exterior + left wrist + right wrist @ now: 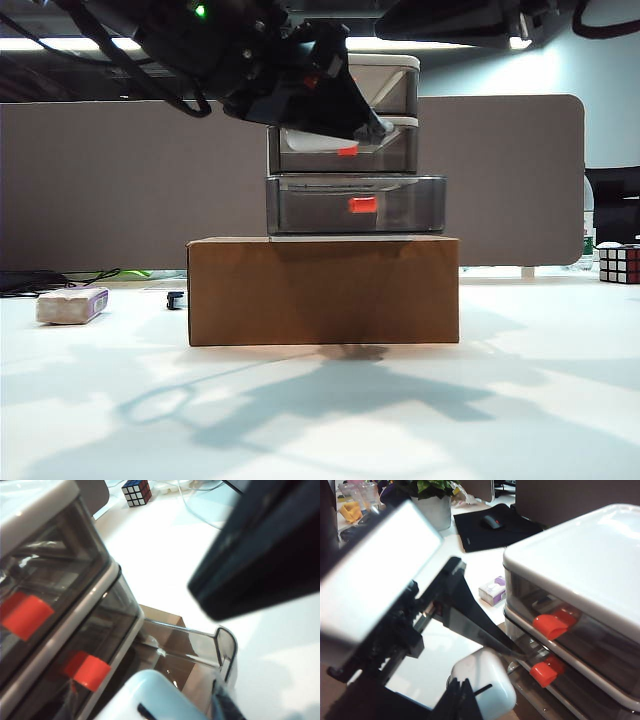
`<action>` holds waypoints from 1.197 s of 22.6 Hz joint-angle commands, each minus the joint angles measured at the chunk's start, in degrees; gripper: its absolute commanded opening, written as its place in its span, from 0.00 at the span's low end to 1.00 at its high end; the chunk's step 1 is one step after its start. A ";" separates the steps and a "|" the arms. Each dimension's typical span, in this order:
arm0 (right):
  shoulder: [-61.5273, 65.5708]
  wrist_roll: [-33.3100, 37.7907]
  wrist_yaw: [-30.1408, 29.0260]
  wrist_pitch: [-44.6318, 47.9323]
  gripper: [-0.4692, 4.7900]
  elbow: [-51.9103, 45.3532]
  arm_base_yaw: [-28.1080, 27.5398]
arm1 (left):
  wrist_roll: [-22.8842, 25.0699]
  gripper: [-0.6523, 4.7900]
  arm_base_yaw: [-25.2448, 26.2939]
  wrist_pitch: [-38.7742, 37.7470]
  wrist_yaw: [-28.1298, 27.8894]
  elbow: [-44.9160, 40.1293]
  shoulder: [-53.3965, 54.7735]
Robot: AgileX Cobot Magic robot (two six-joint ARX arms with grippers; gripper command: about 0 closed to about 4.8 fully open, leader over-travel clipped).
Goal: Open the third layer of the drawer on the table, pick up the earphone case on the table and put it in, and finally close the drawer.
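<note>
The left pincer (470, 690), clamped on the smooth white pill-shaped earphone case (485, 682), hangs above the pulled-out smoky grey bottom drawer (355, 204); next, lower and release. Right pincer empty.

In the exterior view the left tool (365, 125) covers the front of the upper two drawers, and the earphone case (320, 142) it holds shows only as a pale strip under the dark fingers. In the left wrist view the case (160, 697) is cut by the picture edge, and a big blurred dark shape (265, 550) hides the table beyond. The right tool is at the top of the exterior view; it is shut and empty.
</note>
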 commanded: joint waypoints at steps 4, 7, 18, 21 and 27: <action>-1.09 -0.35 -0.15 -0.15 0.08 0.24 0.02 | -0.28 0.34 -0.04 1.29 0.28 0.48 1.42; -1.20 -0.35 -0.17 -0.26 0.08 0.24 0.02 | -0.44 0.42 -0.04 1.51 0.70 0.48 1.57; -1.46 -0.35 -0.17 -0.96 0.08 0.24 0.02 | -0.44 0.78 -0.02 1.86 1.07 0.48 1.57; -1.44 -0.35 -0.17 -0.98 0.08 0.24 0.02 | -0.46 0.80 -0.02 1.90 1.07 0.48 1.57; -1.46 -0.35 -0.17 -1.01 0.08 0.24 0.02 | -0.52 0.79 -0.09 2.03 0.46 0.48 1.42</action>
